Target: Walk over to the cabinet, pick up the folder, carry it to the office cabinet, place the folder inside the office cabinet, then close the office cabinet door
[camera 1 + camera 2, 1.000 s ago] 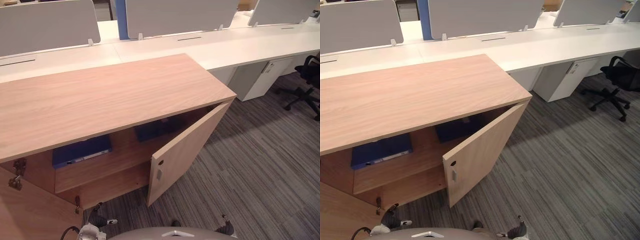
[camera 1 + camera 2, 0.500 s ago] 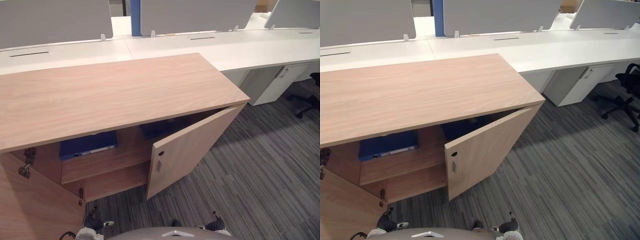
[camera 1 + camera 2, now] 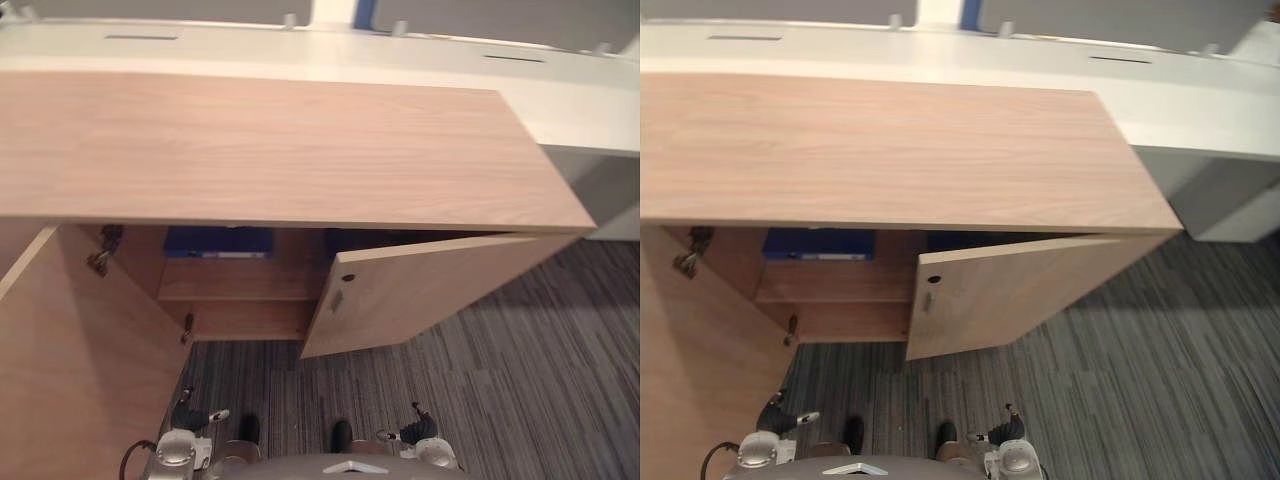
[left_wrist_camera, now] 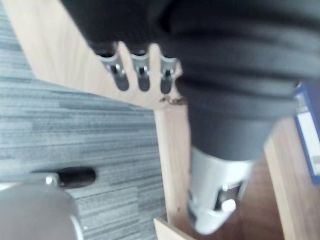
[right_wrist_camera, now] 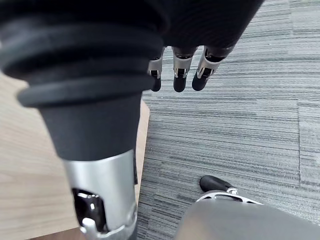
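cabinet top (image 3: 280,150): pale wood grain, smooth, matt
cabinet door (image 3: 440,290): same wood grain, matt
folder (image 3: 220,241): smooth blue cover
hinge (image 3: 99,261): bare metal
desk (image 3: 300,45): white, smooth
carpet (image 3: 500,400): grey, striped, rough weave
left hand (image 4: 141,72): silver metal-like fingers, matt ribbed dark cover

My left hand (image 3: 190,412) hanging low at my side, fingers (image 4: 141,74) loose and nearly straight, my right hand (image 3: 420,432) low on the other side, fingers (image 5: 179,75) relaxed too

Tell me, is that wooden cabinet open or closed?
Open. The cabinet's right door and left door both stand swung outward, and a blue folder shows on the shelf inside.
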{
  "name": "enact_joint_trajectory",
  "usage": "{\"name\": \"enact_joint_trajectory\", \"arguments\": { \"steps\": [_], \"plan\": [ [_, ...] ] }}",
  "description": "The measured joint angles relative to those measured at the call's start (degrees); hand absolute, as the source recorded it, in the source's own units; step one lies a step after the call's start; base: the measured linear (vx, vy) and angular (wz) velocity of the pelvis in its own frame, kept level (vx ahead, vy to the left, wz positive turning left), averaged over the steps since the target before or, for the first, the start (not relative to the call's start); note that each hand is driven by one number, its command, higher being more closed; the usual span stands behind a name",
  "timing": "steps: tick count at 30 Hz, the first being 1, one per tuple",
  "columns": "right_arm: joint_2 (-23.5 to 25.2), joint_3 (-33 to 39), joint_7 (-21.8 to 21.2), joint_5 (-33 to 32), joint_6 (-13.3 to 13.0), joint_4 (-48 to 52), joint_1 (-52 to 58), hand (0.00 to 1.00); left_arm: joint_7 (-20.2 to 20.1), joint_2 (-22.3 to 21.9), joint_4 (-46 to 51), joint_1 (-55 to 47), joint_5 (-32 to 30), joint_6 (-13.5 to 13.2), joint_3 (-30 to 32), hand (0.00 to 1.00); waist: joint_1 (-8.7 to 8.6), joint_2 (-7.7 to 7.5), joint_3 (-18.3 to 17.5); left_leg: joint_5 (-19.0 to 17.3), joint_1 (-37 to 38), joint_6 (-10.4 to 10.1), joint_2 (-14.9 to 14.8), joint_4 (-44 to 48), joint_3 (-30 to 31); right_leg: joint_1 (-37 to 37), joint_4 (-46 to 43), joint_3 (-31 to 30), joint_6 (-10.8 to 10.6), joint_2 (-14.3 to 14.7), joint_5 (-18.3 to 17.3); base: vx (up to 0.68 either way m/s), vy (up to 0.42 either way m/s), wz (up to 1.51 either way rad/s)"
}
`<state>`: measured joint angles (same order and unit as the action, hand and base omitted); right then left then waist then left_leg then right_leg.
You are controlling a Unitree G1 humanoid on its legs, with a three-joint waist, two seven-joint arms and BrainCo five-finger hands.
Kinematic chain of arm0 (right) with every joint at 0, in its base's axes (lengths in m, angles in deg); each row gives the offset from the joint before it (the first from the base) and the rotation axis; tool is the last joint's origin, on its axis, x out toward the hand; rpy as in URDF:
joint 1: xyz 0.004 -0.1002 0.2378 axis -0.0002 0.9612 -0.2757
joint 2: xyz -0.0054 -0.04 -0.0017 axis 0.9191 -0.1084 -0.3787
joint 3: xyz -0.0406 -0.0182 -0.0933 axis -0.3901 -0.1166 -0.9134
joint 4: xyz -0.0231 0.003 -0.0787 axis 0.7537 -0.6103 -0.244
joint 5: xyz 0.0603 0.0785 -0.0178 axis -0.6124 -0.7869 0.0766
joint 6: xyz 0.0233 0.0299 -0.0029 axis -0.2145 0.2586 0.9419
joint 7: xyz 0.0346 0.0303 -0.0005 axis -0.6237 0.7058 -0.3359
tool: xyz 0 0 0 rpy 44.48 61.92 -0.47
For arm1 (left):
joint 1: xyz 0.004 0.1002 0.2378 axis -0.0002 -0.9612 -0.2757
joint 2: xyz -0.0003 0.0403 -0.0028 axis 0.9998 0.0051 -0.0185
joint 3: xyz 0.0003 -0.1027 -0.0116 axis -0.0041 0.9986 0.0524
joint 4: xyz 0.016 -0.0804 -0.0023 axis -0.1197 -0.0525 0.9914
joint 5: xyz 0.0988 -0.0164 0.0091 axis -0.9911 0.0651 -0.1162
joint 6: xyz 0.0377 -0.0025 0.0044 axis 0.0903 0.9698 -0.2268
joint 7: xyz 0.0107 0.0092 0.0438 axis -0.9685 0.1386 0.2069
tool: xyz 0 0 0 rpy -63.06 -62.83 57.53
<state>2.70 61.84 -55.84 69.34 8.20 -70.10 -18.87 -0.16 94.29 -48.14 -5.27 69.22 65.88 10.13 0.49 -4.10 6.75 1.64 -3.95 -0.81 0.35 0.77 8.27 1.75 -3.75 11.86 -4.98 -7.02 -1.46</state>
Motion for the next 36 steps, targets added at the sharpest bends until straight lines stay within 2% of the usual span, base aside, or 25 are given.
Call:
{"name": "enact_joint_trajectory", "arguments": {
  "steps": [1,2,3,4,5,6,7,8,9,10,11,13,20,26,32,33,36],
  "plan": [
    [-0.04,0.15,0.02,-0.04,0.01,0.01,-0.06,0.00,0.05,-0.40,0.00,0.30,0.21,0.00,0.02,0.00,0.08,0.25,0.67,0.28,-0.01,-0.26,-0.11,-0.03,0.88,-0.54,-0.01,0.96,0.46,0.13,-0.28,-0.05,-0.057,0.98],
    [-0.21,0.21,0.08,-0.29,-0.05,0.04,-0.82,0.00,0.13,-1.16,0.06,0.82,0.84,0.01,0.10,0.00,0.32,0.90,1.69,1.31,-0.07,-1.34,-0.39,-0.55,1.42,-1.12,-0.56,2.86,1.21,0.29,-0.90,-0.10,-0.064,0.96],
    [-0.34,1.49,0.07,-1.22,-0.29,0.17,-1.34,0.00,0.18,-1.90,0.44,1.03,1.26,0.01,0.03,0.00,0.03,1.99,2.24,3.02,0.01,-0.77,-1.11,-3.01,0.67,-1.15,-1.87,4.02,2.00,0.91,-2.27,-0.16,-0.081,0.95],
    [-0.11,2.23,0.10,-1.32,-0.25,0.14,-1.48,0.00,0.18,-2.09,0.78,0.94,1.31,-0.03,0.06,0.00,-0.13,2.03,2.23,2.04,0.21,-0.45,-1.54,-4.12,-0.12,-0.76,-2.16,4.60,2.33,0.82,-2.67,-0.16,-0.040,0.84],
    [0.45,2.56,0.10,-1.57,-0.20,0.36,-1.55,0.00,0.22,-2.38,0.89,1.16,1.31,-0.03,0.56,0.00,0.38,1.44,2.05,-0.65,-0.33,-0.03,-2.18,-3.37,-4.25,0.17,-2.16,6.17,2.65,-0.49,-2.58,-0.10,-0.009,0.59],
    [1.06,2.61,0.09,-1.68,-0.27,0.72,-1.56,0.00,0.26,-3.36,1.24,1.50,1.69,-0.01,2.13,0.00,0.34,0.46,2.64,-2.43,-3.47,0.10,-2.16,4.51,-8.99,0.88,-3.29,7.70,2.59,-2.02,-2.63,-0.02,0.020,0.52],
    [1.22,3.07,0.07,-1.72,-0.20,0.88,-1.38,0.00,0.26,-3.74,1.25,1.53,1.72,0.00,2.50,0.00,0.24,0.74,2.49,-3.08,-4.53,0.19,-2.10,8.83,-10.61,1.08,-4.13,8.19,2.49,-2.52,-2.93,0.02,-0.002,0.46],
    [1.12,4.25,0.05,-2.37,-0.22,1.53,-0.96,0.00,0.26,-4.14,1.29,0.76,1.68,-0.03,2.62,0.00,0.01,1.74,1.98,-3.33,-4.75,-0.02,-2.39,11.97,-12.48,1.05,-5.89,9.14,1.91,-2.27,-3.87,-0.01,-0.020,0.71],
    [1.14,4.64,0.01,-2.79,-0.21,2.01,-1.03,0.00,0.24,-3.99,1.45,0.55,1.68,-0.08,2.60,0.00,-1.12,2.17,1.76,-2.71,-3.79,0.33,-2.13,8.88,-12.52,1.06,-6.40,9.27,1.85,-1.50,-5.08,-0.04,-0.022,0.69],
    [1.27,4.64,0.00,-2.79,-0.21,1.99,-1.04,0.00,0.23,-3.77,1.55,0.55,1.68,-0.10,2.53,0.00,-0.97,2.06,1.68,-1.79,-2.77,0.29,-2.03,6.20,-11.64,0.87,-5.73,9.32,2.11,-1.20,-4.93,-0.07,-0.030,0.69],
    [1.51,4.65,-0.02,-2.79,-0.21,1.91,-1.03,0.00,0.22,-3.48,1.53,0.50,1.67,-0.07,2.29,0.00,-0.87,1.56,1.33,0.96,-1.03,-0.54,-1.78,1.05,-11.09,0.44,-4.25,10.17,2.55,-1.47,-4.11,-0.05,-0.004,0.38],
    [1.95,5.09,-0.08,-2.80,-0.20,1.65,-1.14,0.00,0.13,-3.33,1.42,-0.32,1.81,-0.04,2.30,0.00,-0.50,1.65,1.17,4.34,1.44,-0.34,-1.89,-5.59,-10.88,-0.27,-2.83,11.63,1.77,-0.61,-3.46,-0.04,-0.010,0.29],
    [2.45,6.25,-0.08,-3.31,-0.09,-0.03,-1.47,0.00,0.30,-3.28,-0.48,-1.10,1.87,-0.05,2.83,0.00,-0.92,3.09,0.45,4.49,3.26,-0.34,-1.44,-5.79,-8.32,-4.61,-0.54,12.64,1.28,-0.10,-3.06,-0.02,0.003,0.19],
    [2.43,6.50,-0.11,-3.26,0.28,-2.40,-2.50,0.00,1.24,-3.30,-1.90,-2.31,4.83,0.08,8.08,0.00,-0.55,3.20,-0.06,4.33,4.79,-0.55,-1.52,-5.81,-7.72,-6.74,0.27,12.73,1.28,0.37,-2.70,0.01,-0.008,0.04],
    [2.28,7.57,-0.37,-3.23,0.98,-4.08,-3.64,0.00,1.21,-2.81,-2.87,-3.45,10.24,0.10,17.18,0.00,-0.25,3.14,-0.09,4.27,5.40,-0.62,-1.41,-5.82,-6.83,-8.17,0.60,13.63,1.32,0.46,-2.54,0.01,-0.011,0.08],
    [2.21,7.53,-0.42,-3.23,1.01,-4.39,-3.93,0.00,1.14,-1.63,-2.85,-3.43,13.22,0.06,19.45,0.00,-0.18,3.07,0.01,4.17,6.06,-0.67,-1.41,-5.84,-6.83,-8.96,0.73,13.67,1.35,0.47,-2.55,0.00,0.000,0.00],
    [1.84,7.16,-0.60,-3.22,1.02,-4.47,-3.80,0.00,1.18,1.54,-2.77,-3.40,15.39,-0.06,23.13,0.00,-0.02,2.98,-0.06,3.17,6.87,-0.89,-1.44,-5.85,-6.98,-10.19,1.16,13.54,1.33,0.44,-2.70,-0.04,-0.015,-0.02]
  ]
}}
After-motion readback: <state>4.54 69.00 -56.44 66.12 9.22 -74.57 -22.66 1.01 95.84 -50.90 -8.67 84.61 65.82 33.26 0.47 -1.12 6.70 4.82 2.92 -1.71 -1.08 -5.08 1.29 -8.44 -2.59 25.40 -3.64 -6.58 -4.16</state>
